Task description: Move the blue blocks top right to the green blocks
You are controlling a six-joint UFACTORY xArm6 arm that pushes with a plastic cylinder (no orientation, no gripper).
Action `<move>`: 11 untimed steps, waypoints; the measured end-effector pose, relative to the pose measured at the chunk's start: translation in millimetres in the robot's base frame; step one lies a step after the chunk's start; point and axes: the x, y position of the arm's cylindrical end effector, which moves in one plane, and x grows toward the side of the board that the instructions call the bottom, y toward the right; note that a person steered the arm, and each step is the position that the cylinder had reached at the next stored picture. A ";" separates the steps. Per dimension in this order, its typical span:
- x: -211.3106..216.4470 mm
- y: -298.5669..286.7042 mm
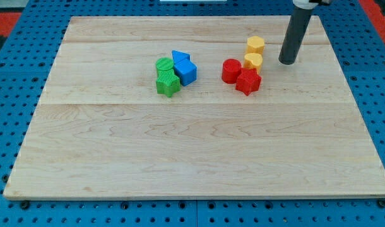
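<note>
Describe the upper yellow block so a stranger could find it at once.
Look at the wooden board's upper right, just left of my tip. Two yellow blocks stack up the view above two red blocks. It is the topmost yellow block, standing apart from the reds.

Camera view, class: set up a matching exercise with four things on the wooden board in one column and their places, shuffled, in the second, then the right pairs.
Column 1:
1. blue blocks
2. green blocks
3. yellow blocks
4. my tip

Column 2:
A. just right of the yellow blocks, touching nothing
B. right above the red blocks
C. leftmost in the view's left cluster
D. against the green blocks, on their right and slightly nearer the view's top

Pairs: 1-D, 2-C, 3-B, 4-A
</note>
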 end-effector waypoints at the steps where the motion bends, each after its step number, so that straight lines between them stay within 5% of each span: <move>1: 20.4 -2.0; 2: 26.7 -2.6; 3: 95.2 34.8; 4: 115.0 -49.9; 5: 108.2 -146.7; 7: 27.8 -203.5; 9: -9.7 -202.5; 11: -27.2 -115.9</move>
